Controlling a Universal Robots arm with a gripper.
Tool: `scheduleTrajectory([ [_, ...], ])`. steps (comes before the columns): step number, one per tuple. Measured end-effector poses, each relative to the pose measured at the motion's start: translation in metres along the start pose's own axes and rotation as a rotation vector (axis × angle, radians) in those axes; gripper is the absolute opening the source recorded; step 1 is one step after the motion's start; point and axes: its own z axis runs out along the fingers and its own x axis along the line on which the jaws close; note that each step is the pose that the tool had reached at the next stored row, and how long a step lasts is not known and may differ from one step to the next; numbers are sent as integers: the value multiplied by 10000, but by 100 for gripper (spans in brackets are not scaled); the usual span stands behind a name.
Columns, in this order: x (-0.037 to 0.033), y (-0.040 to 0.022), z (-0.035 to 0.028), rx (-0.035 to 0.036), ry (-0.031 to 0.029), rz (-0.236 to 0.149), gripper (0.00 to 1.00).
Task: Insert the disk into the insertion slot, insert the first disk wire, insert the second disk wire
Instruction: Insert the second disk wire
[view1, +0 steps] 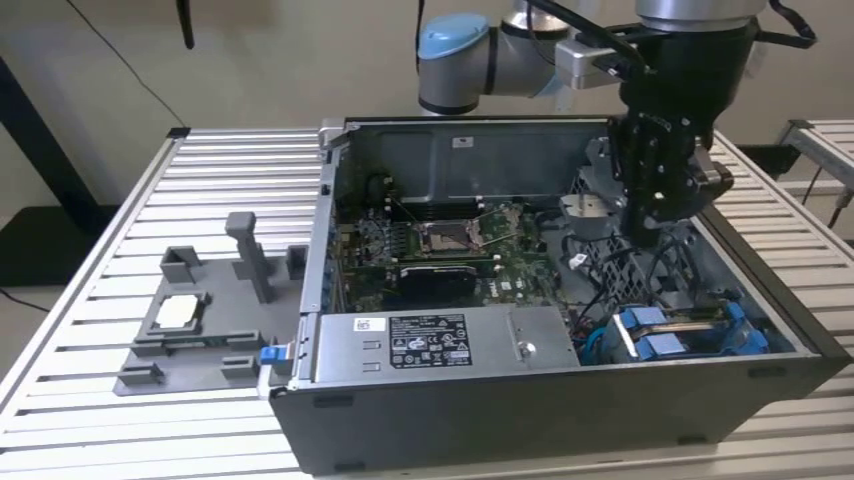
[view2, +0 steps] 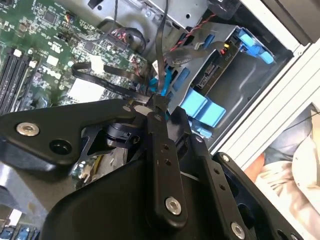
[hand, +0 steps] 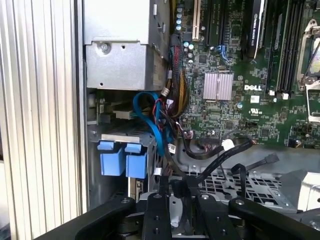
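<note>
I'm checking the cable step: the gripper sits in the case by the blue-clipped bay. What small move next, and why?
Probably ease the gripper toward the insertion slot: it is part open around a black wire, and in the second wrist view it sits beside the slot's blue clips, not in it.

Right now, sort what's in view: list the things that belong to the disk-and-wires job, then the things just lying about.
Job: gripper, part open around the black disk wire; insertion slot with blue clips.

Lying about: labelled power-supply box; motherboard; grey fixture tray holding a chip; slatted table.
</note>
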Motion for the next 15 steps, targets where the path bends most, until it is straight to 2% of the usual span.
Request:
scheduleTrajectory([
  [3,-29,20,14,171,86,-51,27],
  [4,-33,25,17,208,113,-86,27],
  [9,-36,62,17,270,220,-338,27],
  [15,-58,99,29,508,300,-541,27],
])
